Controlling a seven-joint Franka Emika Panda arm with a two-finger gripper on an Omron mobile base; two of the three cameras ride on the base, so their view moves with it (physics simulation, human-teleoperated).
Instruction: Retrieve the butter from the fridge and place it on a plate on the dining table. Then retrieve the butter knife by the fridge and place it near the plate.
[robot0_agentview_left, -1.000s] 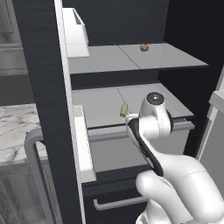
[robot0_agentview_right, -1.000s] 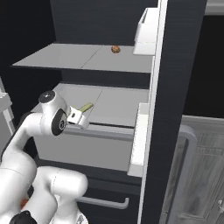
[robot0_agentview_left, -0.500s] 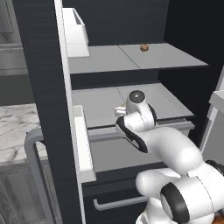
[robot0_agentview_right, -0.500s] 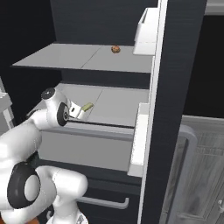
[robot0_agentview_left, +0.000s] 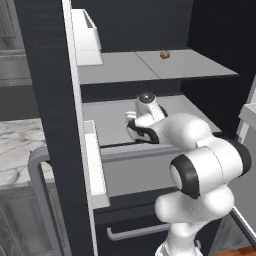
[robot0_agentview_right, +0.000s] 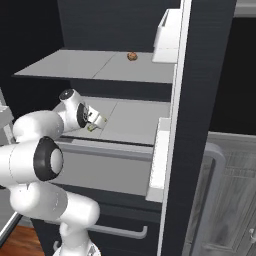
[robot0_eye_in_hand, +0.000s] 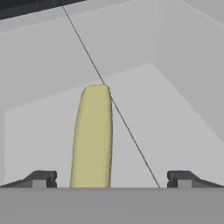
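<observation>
Hand view: the gripper (robot0_eye_in_hand: 111, 178) has its jaws wide apart, with the butter (robot0_eye_in_hand: 92, 135) lying lengthwise on the grey fridge shelf (robot0_eye_in_hand: 175, 127) between them, nearer one fingertip (robot0_eye_in_hand: 40, 178); it is not clamped, and no writing or labels are visible

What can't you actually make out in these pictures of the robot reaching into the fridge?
- Butter: near end cut off at the hand view's bottom.
- Butter, left base view: hidden behind the arm.
- Small brown item on the upper shelf: too small to identify.
</observation>
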